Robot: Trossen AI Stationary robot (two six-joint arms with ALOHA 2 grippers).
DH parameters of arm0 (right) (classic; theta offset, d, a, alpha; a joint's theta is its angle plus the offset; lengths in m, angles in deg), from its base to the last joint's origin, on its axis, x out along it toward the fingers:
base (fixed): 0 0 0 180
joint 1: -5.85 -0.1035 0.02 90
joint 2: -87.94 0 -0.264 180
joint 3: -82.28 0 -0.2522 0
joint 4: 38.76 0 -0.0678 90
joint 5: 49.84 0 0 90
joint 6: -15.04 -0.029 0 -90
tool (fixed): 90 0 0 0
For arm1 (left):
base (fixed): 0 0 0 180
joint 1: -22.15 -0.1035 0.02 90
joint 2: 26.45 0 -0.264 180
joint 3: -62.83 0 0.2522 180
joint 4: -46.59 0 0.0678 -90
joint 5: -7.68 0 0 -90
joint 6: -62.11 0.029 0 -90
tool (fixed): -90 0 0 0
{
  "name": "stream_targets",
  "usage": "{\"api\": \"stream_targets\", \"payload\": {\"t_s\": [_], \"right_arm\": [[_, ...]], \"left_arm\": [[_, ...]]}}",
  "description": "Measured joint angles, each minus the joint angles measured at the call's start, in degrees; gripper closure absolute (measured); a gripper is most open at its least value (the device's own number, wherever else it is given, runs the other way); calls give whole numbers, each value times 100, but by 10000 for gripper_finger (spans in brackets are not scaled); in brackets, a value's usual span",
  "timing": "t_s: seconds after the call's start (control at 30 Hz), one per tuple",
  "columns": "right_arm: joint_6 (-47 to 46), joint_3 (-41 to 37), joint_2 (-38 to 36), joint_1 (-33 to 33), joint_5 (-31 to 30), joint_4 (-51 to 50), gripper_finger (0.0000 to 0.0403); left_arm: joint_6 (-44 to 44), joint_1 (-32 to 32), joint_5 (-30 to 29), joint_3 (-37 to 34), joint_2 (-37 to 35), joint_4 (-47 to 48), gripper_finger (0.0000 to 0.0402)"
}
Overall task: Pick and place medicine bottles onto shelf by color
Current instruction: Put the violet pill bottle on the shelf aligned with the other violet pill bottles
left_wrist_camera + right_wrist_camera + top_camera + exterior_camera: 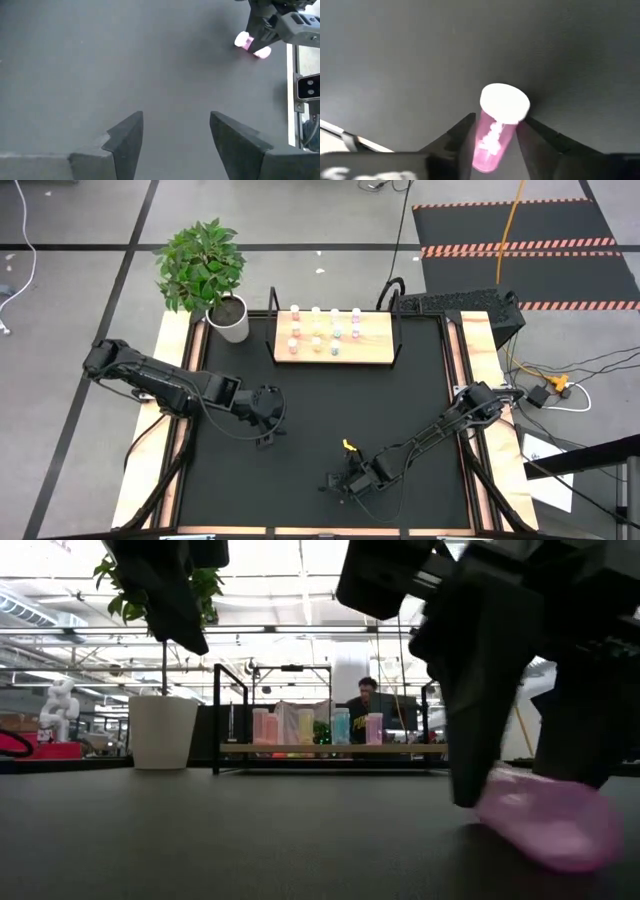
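A pink medicine bottle with a white cap (pixel 496 131) sits between the fingers of my right gripper (pixel 497 122), low over the black mat near the table's near edge (pixel 338 480). It also shows in the low view (pixel 550 825) and the left wrist view (pixel 252 46). My left gripper (pixel 175 135) is open and empty above the mat, left of centre (pixel 265 418). The tan shelf (pixel 375 352) stands at the far edge with several bottles (pixel 316 340) upright on its board. My right gripper pinches the pink body (pixel 490 142) between its two fingers, just behind the white cap (pixel 504 102). The fingers come from above, slanting, and lie across the bottle. The bottle is tilted, its cap pointing away from the wrist. Whether it touches the mat, I cannot tell.
A white pot with a green plant (pixel 228 318) stands at the far left corner beside the shelf. A small yellow thing (pixel 349 445) shows near the right arm. Black mat (pixel 330 400) lies bare between the grippers and the shelf. A person (pixel 365 705) shows beyond the shelf.
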Motion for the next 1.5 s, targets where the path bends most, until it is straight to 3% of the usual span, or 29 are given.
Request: {"api": "stream_targets", "payload": {"t_s": [0.17,0.27,0.53,0.67,0.83,1.0,1.17,1.3,1.5], "right_arm": [[661,2,-6,-7,-47,-143,305],[1435,-13,-81,-35,-502,-249,315],[3190,-33,-781,-94,-2624,-1100,300],[4006,-26,-1302,-70,-3936,-1811,300],[4802,-306,-1941,79,-5198,-2188,299],[5793,-1067,-2797,305,-5452,-1698,299],[7515,-2018,-3881,484,-5433,-300,299],[8916,-2757,-4639,655,-5169,959,299],[10150,-3423,-5337,918,-4918,2041,299]], "left_arm": [[-6,-56,0,0,0,-1,172],[-5,-89,1,0,0,-37,172],[703,-482,702,53,0,-1131,172],[978,-740,212,545,79,-1131,172],[2129,-1057,115,1654,550,-1165,172],[3024,-1330,348,2976,1424,-994,172],[3867,-1469,404,4003,2182,-932,172],[4166,-1489,423,4382,2635,-1092,172],[3882,-1487,664,4433,2966,-1169,172]]}}
